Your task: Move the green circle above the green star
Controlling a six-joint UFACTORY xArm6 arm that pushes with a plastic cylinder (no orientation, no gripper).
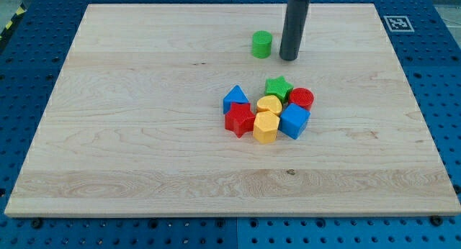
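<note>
The green circle [261, 44] is a short green cylinder standing alone on the wooden board, toward the view's top. The green star [278, 87] lies below it and slightly to the right, at the top of a cluster of blocks. My tip [289, 58] is the lower end of a dark rod coming down from the view's top edge. It stands just to the right of the green circle, with a small gap between them, and above the green star.
The cluster holds a blue triangle [235, 98], a red star [239, 120], a yellow heart-like block [269, 104], a yellow hexagon [265, 127], a red circle [302, 98] and a blue cube [294, 121]. The board's edge [230, 219] borders blue pegboard.
</note>
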